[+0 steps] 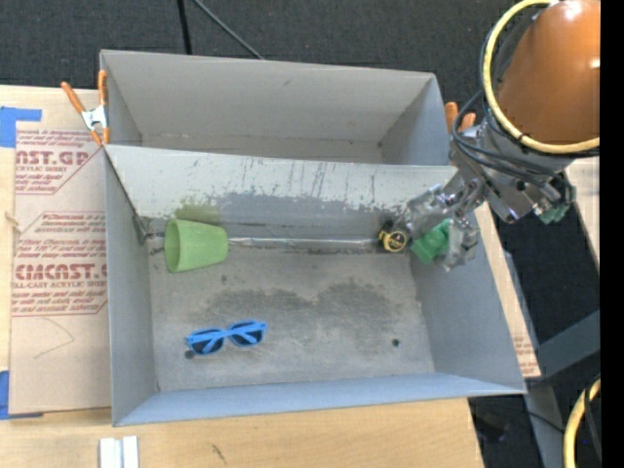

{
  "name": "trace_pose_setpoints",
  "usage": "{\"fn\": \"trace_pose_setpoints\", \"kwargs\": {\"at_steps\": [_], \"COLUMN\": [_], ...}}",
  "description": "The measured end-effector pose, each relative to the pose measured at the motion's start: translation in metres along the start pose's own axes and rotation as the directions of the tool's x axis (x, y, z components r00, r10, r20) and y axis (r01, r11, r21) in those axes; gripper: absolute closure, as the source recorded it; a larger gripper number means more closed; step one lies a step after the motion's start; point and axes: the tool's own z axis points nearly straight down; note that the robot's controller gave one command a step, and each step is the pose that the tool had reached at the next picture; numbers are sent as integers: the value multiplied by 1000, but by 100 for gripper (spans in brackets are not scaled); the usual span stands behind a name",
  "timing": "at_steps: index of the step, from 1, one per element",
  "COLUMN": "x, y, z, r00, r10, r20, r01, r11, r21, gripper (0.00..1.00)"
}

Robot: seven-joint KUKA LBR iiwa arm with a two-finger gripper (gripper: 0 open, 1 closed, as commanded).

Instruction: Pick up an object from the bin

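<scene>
My gripper (445,230) is at the bin's right wall, near the back right corner of the floor. A small green block-like thing (429,244) sits between its metal fingers (464,245), and the gripper is shut on it. Just left of it, a small round yellow and black thing (393,240) lies against the back wall; whether it touches the green piece I cannot tell. A light green plastic cup (195,245) lies on its side at the back left. Blue toy sunglasses (226,337) lie flat on the floor at the front left.
The arm with its orange dome and cables comes in over the bin's right rim. A bare worn stretch of floor runs between the sunglasses and the gripper.
</scene>
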Motion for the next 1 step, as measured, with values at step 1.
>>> {"fn": "trace_pose_setpoints", "kwargs": {"at_steps": [1], "x": [-23], "y": [18], "z": [43], "r00": [949], "r10": [-317], "r20": [-2], "r01": [317], "r11": [949], "r21": [-4], "gripper": [100]}}
